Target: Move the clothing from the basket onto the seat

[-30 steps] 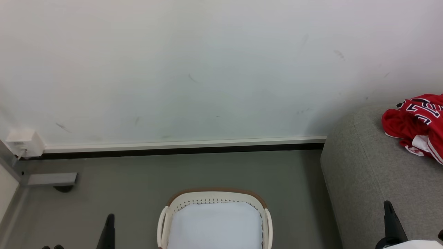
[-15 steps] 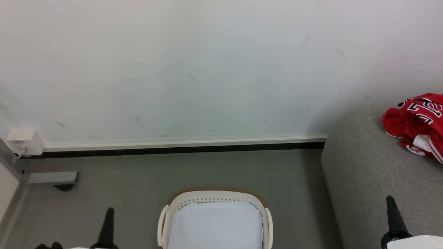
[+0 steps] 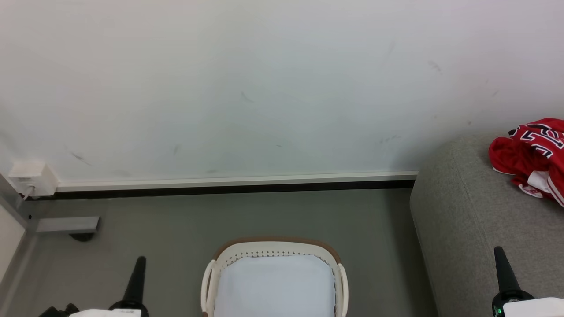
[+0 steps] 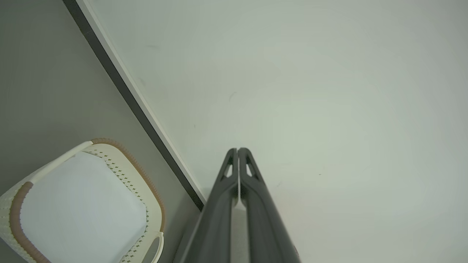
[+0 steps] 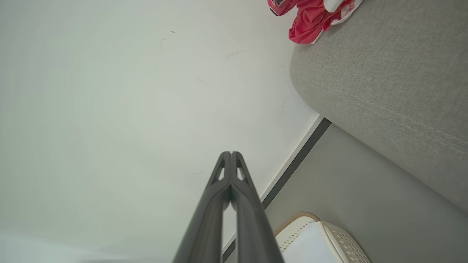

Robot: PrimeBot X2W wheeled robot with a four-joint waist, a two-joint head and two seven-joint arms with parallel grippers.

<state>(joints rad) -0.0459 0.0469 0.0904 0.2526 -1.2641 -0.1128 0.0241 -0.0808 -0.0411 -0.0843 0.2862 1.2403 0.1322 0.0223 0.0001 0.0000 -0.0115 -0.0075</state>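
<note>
Head view: the clothing point(image 3: 528, 152) lies on the seat point(image 3: 467, 215), near the wall point(image 3: 264, 88); the basket point(image 3: 275, 241) stands apart on the floor point(image 3: 176, 229). Left wrist view: left gripper point(image 4: 238, 149) pinched together, holding nothing. Right wrist view: right gripper point(image 5: 230, 152) likewise.

The clothing point(image 3: 526, 155) runs off the right edge (lettering point(image 3: 541, 133) seemingly unreadable), the basket point(image 3: 273, 246) off the bottom.
</note>
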